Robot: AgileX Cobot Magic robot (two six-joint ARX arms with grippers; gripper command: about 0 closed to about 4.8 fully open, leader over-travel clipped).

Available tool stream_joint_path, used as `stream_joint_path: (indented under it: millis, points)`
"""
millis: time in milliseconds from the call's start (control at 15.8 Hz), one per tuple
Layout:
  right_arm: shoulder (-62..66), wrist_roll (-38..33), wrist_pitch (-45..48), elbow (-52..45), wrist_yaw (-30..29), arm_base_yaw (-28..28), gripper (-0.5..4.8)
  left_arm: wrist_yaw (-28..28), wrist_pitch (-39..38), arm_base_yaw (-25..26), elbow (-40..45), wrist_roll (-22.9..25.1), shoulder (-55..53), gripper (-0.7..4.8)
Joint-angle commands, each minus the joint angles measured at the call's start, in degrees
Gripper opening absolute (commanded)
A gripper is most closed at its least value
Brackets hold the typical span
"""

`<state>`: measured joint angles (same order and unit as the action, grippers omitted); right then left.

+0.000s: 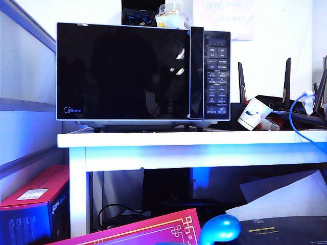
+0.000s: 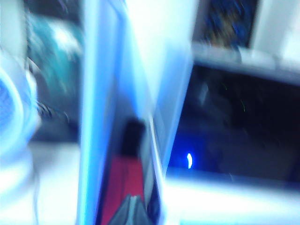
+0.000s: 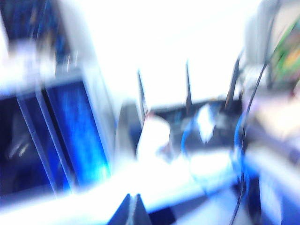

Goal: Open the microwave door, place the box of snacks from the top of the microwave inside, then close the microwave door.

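The big black microwave [image 1: 143, 74] sat on the white table [image 1: 194, 139], its shiny glass door [image 1: 122, 71] shut. The small pale-yellow snack box [image 1: 171, 18] waited on top. Left fingers [image 2: 133, 211] and right fingers [image 3: 132, 211] were closed, empty, raised high, since nothing needed holding.

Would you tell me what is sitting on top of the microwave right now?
On the microwave: the box of snacks beside a dark box. Their rears are hidden; both grippers are shut, raised high.
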<state>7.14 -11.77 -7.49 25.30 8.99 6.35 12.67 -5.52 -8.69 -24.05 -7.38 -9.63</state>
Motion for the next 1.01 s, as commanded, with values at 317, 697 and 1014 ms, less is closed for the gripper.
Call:
stream_joint_path:
  millis: [317,697,1014]
  points:
    - [37.7,9.1,0.2,45.8,-9.0,0.0,-0.03,-9.1,1.8,0.0,-45.7,4.3,-43.7,-0.05]
    - [60.1,9.0,-3.9,68.6,-21.9,0.0,-0.03,-28.6,-11.6,-0.1,-85.9,3.3,-79.2,-0.05]
    - [68.0,8.8,-3.9,71.3,-30.5,2.4,-0.03,-30.8,-7.2,-2.3,-97.4,3.3,-94.0,-0.05]
